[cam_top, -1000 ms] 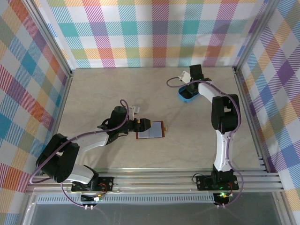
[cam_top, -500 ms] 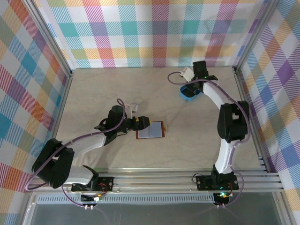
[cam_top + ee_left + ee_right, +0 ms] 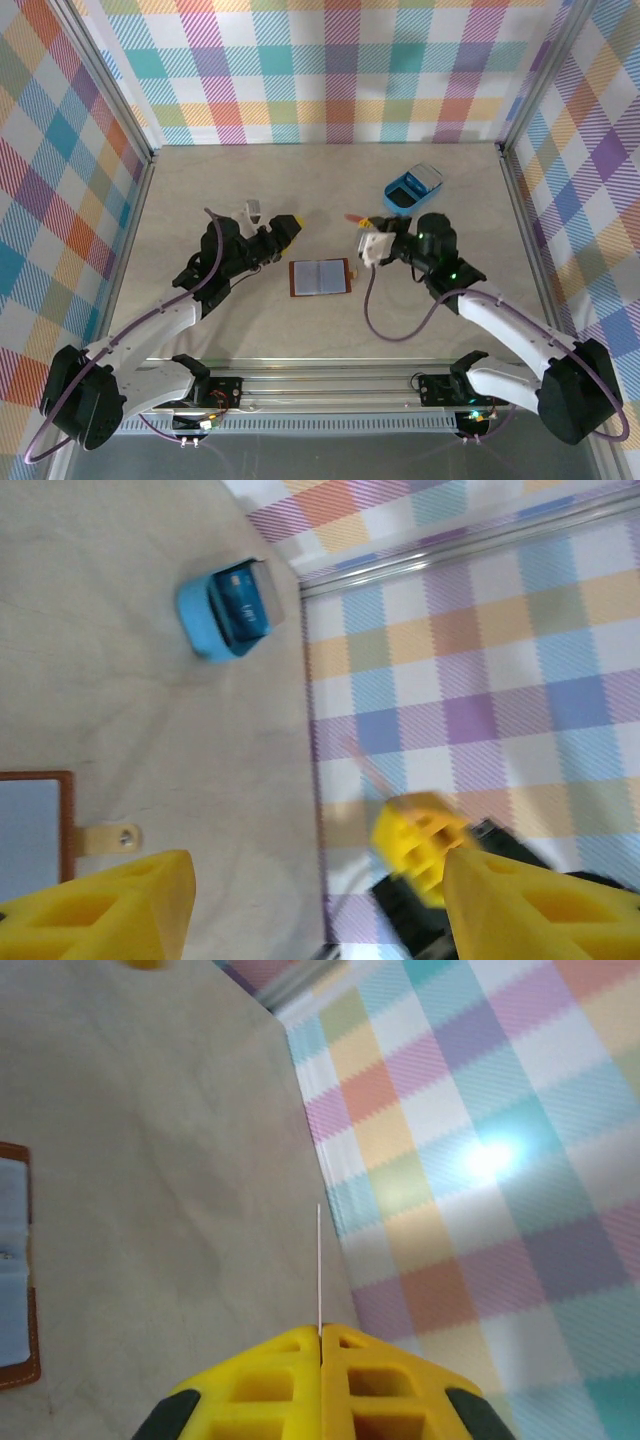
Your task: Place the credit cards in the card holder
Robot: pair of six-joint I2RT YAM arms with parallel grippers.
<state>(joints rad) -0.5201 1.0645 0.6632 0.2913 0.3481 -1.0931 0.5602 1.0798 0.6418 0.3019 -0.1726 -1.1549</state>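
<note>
We swung our right gripper (image 3: 320, 1336) off the tray (image 3: 412, 187), clamping a credit card (image 3: 319, 1260) edge-on, pointing straight outward; left gripper (image 3: 318, 880) gapes.

Card holder (image 3: 319, 277) lies on table (image 3: 200, 180); tray (image 3: 398, 201) behind.

The top camera sits high behind the arm bases and looks down on the whole table (image 3: 200, 190), its near edge at the bottom. The left wrist camera rides high above the table, facing past the left gripper (image 3: 315, 900) toward the table's far right corner. The right wrist camera looks along the right gripper (image 3: 321, 1345) across the table to a checked wall (image 3: 470, 1160). All three catch the card holder (image 3: 319, 277). The top and left wrist views share the blue tray (image 3: 412, 187).
</note>
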